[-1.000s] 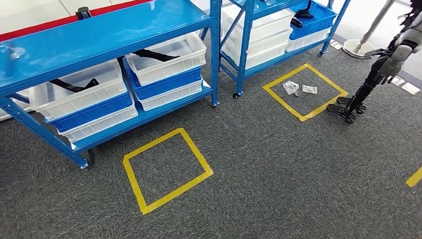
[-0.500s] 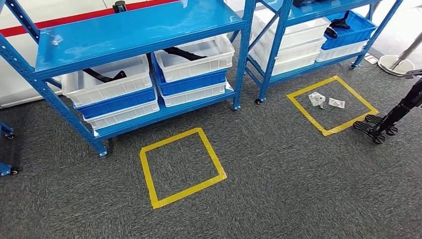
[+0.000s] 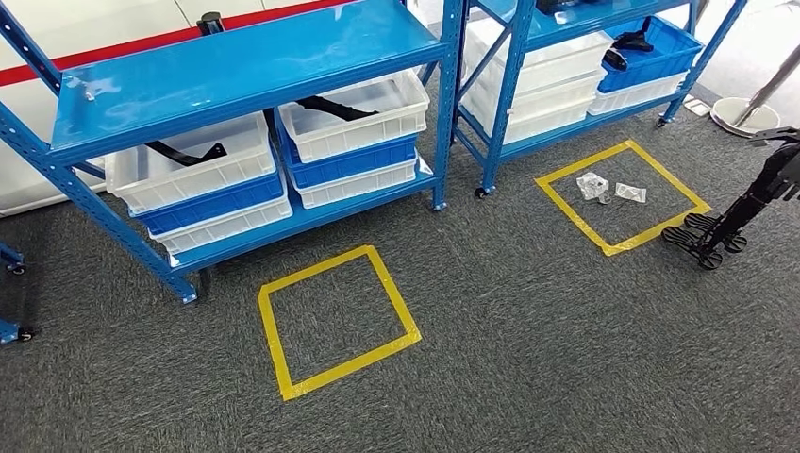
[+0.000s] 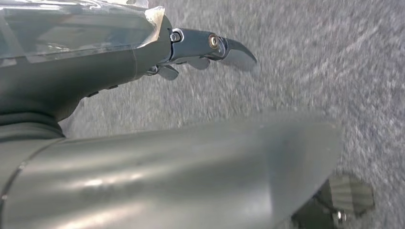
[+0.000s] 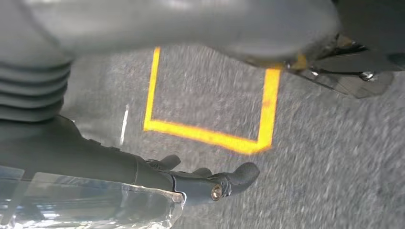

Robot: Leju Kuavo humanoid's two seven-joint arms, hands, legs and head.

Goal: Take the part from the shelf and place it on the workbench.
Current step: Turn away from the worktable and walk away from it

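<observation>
Clearly we hold nothing yet: our left hand and right hand hang with fingers loosely apart above the carpet, while the black part lies lengthwise in a white bin on the shelf, well ahead of both.

Grey speckled carpet covers the whole floor; it lies beneath the left hand and beneath the right hand alike. Beyond the right hand's fingers, a square of yellow tape is stuck to the carpet. Ahead of both hands stands a blue metal shelf with white and blue bins on its lower level, and a second blue shelf stands just beside it. Another taped square marks the floor before that second shelf. Behind the shelves runs a white wall with a red stripe
</observation>
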